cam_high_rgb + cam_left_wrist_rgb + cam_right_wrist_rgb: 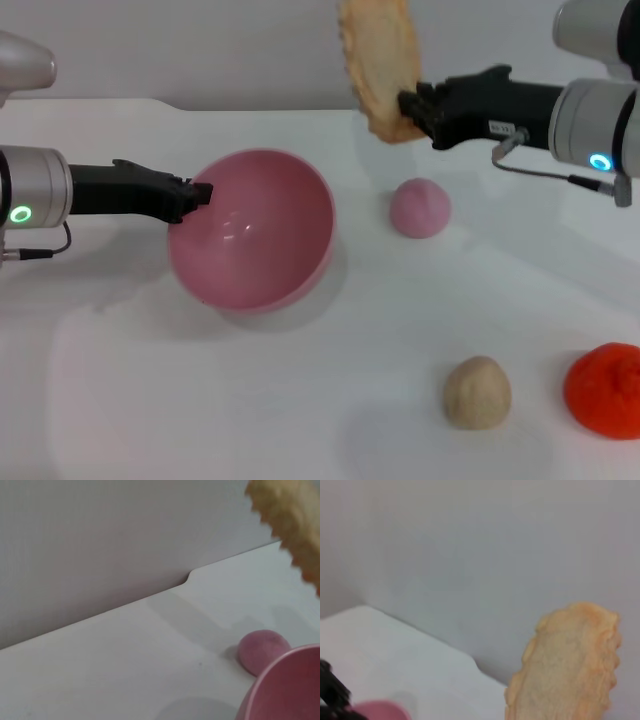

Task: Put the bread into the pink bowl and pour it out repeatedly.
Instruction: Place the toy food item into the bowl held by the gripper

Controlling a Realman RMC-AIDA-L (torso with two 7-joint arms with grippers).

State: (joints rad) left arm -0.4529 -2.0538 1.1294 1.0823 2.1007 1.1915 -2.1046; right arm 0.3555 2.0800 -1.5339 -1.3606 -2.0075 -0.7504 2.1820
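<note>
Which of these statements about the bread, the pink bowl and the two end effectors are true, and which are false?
1. The right end effector holds the bread up in the air. True.
2. The bread lies inside the pink bowl. False: the bowl is empty.
3. The left end effector grips the bowl's rim. True.
4. The bowl stands level on the table. False: it is tilted.
5. The small pink dome sits inside the bowl. False: it rests on the table beside it.

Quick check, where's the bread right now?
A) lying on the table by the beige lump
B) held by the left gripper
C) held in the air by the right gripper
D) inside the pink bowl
C: the right gripper clamps the bread by its lower end, upright above the table, while the left gripper holds the rim of the empty pink bowl.
</note>
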